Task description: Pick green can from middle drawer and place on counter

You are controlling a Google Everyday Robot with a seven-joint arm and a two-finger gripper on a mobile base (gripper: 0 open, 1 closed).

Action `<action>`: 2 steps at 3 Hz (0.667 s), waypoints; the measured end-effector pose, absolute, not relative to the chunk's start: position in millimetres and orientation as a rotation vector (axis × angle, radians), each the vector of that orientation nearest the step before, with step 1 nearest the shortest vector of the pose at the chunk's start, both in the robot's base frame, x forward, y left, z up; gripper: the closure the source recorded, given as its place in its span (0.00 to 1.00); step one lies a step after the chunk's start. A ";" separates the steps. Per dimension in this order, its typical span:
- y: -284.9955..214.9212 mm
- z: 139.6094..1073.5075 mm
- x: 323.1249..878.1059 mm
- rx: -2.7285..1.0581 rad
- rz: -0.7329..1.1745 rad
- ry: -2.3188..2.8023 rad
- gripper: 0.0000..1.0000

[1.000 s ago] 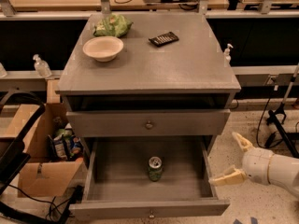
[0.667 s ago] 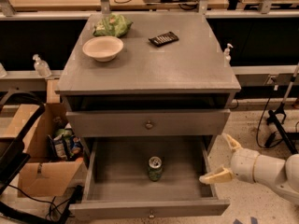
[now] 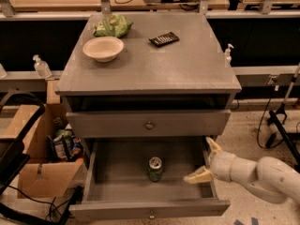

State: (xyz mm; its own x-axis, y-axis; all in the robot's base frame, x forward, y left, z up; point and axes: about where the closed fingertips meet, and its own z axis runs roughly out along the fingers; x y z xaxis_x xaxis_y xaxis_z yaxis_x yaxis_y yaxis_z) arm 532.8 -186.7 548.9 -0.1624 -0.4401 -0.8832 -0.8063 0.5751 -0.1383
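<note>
The green can (image 3: 155,168) stands upright near the middle of the open middle drawer (image 3: 102,193), a grey tray pulled out at the bottom of the cabinet. My gripper (image 3: 205,160) comes in from the right, over the drawer's right wall. It is open and empty, with one cream finger pointing up and one pointing left toward the can. It stays a little to the right of the can and does not touch it. The grey counter (image 3: 187,64) tops the cabinet above.
On the counter lie a cream bowl (image 3: 103,48), a wrinkly green snack bag (image 3: 112,26) and a dark flat remote-like object (image 3: 164,39). A shut drawer with a round knob (image 3: 149,124) sits above the open one. A cardboard box (image 3: 40,165) stands at the left, cables and a stand at the right.
My gripper has moved left from outside the drawer's right side to over its right wall, closer to the can. The can has not moved.
</note>
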 end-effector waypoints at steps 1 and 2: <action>-160.2 531.4 545.9 -1.059 0.480 1.772 0.00; -131.0 505.5 545.7 -1.109 0.525 1.750 0.00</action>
State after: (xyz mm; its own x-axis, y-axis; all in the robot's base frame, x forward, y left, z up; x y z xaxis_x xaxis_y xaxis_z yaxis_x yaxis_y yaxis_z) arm 545.7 -131.0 505.5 -0.1225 -0.4454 -0.8869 -0.8601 0.4935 -0.1290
